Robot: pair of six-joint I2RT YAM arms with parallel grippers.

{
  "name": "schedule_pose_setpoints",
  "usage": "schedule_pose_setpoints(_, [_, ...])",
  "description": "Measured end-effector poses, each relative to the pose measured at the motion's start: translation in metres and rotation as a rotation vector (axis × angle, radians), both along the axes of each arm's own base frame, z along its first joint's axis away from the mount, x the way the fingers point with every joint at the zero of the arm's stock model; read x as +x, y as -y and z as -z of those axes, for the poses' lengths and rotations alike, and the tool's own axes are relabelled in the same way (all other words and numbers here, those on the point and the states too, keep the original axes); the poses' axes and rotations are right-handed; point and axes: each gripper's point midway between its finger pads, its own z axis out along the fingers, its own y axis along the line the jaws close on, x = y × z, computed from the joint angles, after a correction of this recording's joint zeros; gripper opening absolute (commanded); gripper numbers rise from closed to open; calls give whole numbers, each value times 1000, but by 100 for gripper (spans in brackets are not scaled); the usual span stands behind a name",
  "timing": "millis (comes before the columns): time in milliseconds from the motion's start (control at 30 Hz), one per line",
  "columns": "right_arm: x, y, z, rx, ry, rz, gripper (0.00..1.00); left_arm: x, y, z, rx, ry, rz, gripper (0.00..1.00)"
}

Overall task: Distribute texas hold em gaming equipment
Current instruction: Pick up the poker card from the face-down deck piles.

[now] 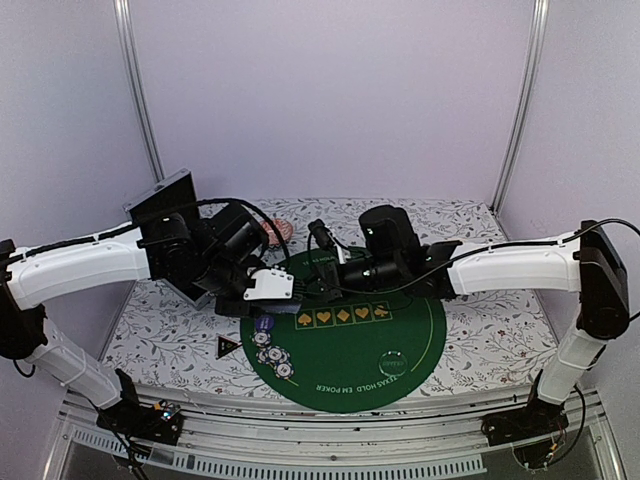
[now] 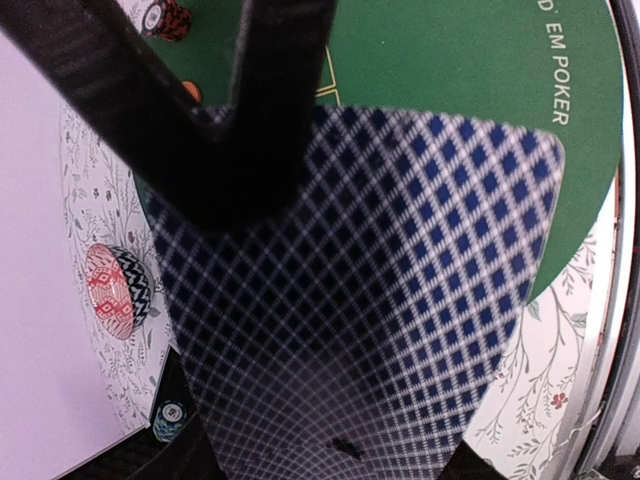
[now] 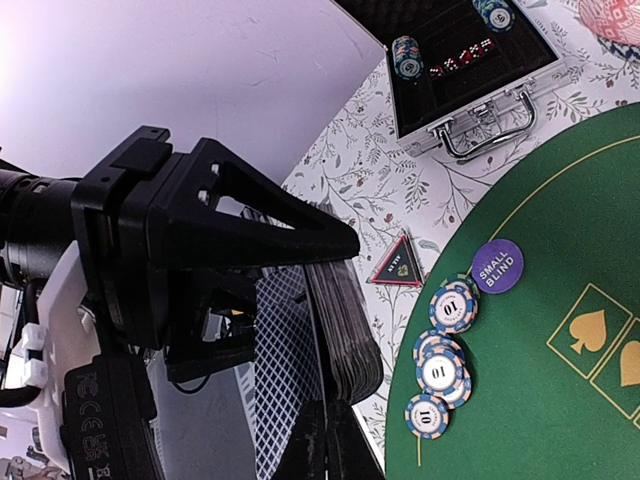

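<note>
My left gripper (image 1: 272,291) holds a deck of playing cards (image 1: 292,293) with blue diamond backs, held above the mat's left edge. In the left wrist view the top card (image 2: 400,280) fills the middle of the frame. My right gripper (image 3: 335,447) is shut on the edge of the outermost card (image 3: 285,360), beside the deck (image 3: 345,320). One right finger (image 2: 250,160) lies across the card back. Blue-and-white poker chips (image 3: 440,370) and a purple small blind button (image 3: 497,266) lie on the green mat (image 3: 560,200).
A triangular all-in marker (image 3: 395,263) lies on the floral cloth beside the mat. An open metal case (image 3: 470,70) holds chips and dice. A pink patterned dish (image 2: 115,290) stands at the back. A clear disc (image 1: 393,360) rests on the mat (image 1: 400,320).
</note>
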Motion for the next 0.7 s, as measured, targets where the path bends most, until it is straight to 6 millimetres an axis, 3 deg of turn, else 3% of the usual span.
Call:
schedule_pose_setpoints(467, [0,7,3,-41,22,7,4,-1,-1,3,7,-5,0,52])
schedule_pose_setpoints(700, [-4,16,-14,-32,60,6,2,-1,-2,3,10,-5,-1,52])
